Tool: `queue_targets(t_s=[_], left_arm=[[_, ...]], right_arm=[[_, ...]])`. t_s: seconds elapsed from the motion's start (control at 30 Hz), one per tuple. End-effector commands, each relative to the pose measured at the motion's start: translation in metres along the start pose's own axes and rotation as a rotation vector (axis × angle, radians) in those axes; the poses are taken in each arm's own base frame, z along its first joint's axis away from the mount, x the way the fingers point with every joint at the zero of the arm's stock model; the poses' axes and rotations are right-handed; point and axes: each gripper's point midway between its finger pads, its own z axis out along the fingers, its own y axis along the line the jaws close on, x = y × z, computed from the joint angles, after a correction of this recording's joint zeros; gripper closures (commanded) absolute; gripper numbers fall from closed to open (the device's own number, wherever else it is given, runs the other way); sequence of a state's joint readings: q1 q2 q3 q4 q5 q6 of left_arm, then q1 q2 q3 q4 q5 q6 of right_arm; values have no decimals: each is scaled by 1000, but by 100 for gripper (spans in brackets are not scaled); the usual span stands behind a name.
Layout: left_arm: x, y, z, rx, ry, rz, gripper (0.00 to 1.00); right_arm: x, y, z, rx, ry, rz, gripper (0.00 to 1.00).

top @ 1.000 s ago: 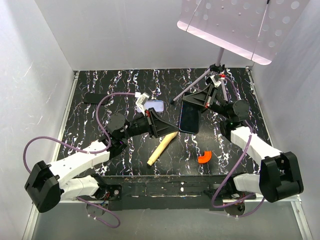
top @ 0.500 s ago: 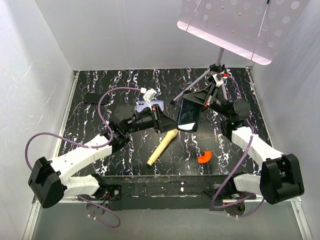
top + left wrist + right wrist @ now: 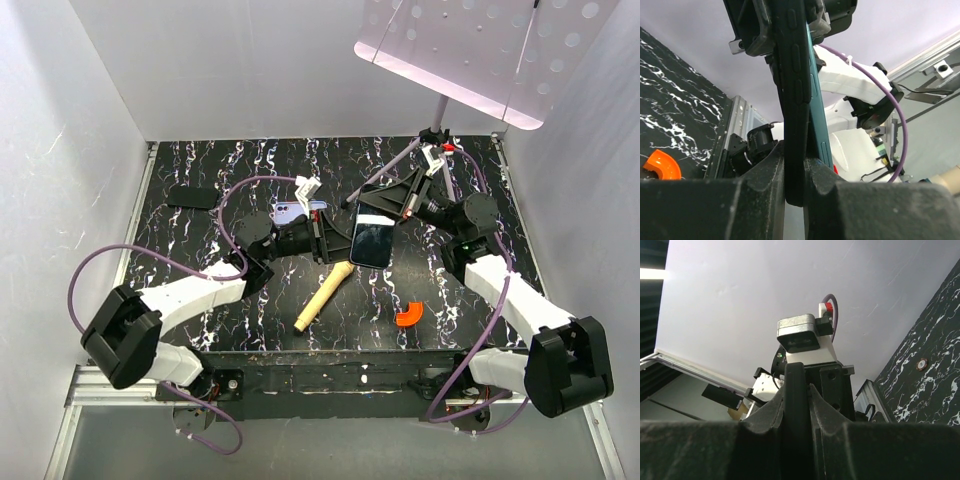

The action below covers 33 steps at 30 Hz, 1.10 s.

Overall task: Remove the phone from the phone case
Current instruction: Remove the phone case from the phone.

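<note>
Black marbled counter (image 3: 230, 160), white walls. Aloft over its middle: phone (image 3: 371, 243), glossy screen upward, long axis running far edge to near edge. At its far end: right tool (image 3: 392, 203), clamped on it. At its left long edge: left tool (image 3: 328, 238), closed tight on the rim of its black case. Flat behind left tool, apart from phone: second phone, lavender.

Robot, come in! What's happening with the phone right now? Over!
Left gripper shut on the edge of the phone's case and right gripper on the phone, held in the air. Second phone lying apart behind the left gripper. Nothing blocking.
</note>
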<state>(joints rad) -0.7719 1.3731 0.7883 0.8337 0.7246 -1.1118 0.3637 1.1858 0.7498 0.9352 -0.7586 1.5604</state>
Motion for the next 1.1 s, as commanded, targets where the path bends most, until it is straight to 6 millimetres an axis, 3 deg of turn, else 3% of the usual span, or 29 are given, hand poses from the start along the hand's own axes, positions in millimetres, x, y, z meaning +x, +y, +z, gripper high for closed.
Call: queue_targets(t_s=[0.0,0.03,0.1,0.2,0.27,0.37,0.5,0.63,0.8,0.87,0.9,1.0,1.07], left_arm=[[16,66,-6,-281,5,26,100],[15,85,-16,-401,-11,89,100],[6,130,-56,-710,-65,224,100],[-9,165,-106,-991,-151,391,100],[-17,170,-117,-1029,-207,452,100],[-28,164,-113,-1011,-249,479,100],[-31,162,-109,-989,-283,466,100],[-36,171,-123,-1076,-286,505,100],[-51,173,-146,-1218,-270,634,100],[-50,169,-144,-1189,-267,611,100],[-43,161,-130,-1084,-227,569,100],[-16,113,-80,-647,-138,328,100],[2,88,-60,-498,-91,213,100]], right_arm=[[20,53,24,-145,46,0,99],[21,56,26,-159,42,14,99],[20,69,26,-219,25,69,99],[16,89,24,-341,-6,193,99],[15,97,26,-387,-11,270,99],[14,104,26,-430,-36,324,99],[7,104,22,-436,-88,383,99],[8,108,19,-428,-91,437,99],[14,67,16,-286,-141,483,99],[12,64,13,-312,-152,467,99],[12,58,14,-300,-158,463,99],[9,47,15,-269,-177,401,99],[7,44,16,-273,-185,409,99]])
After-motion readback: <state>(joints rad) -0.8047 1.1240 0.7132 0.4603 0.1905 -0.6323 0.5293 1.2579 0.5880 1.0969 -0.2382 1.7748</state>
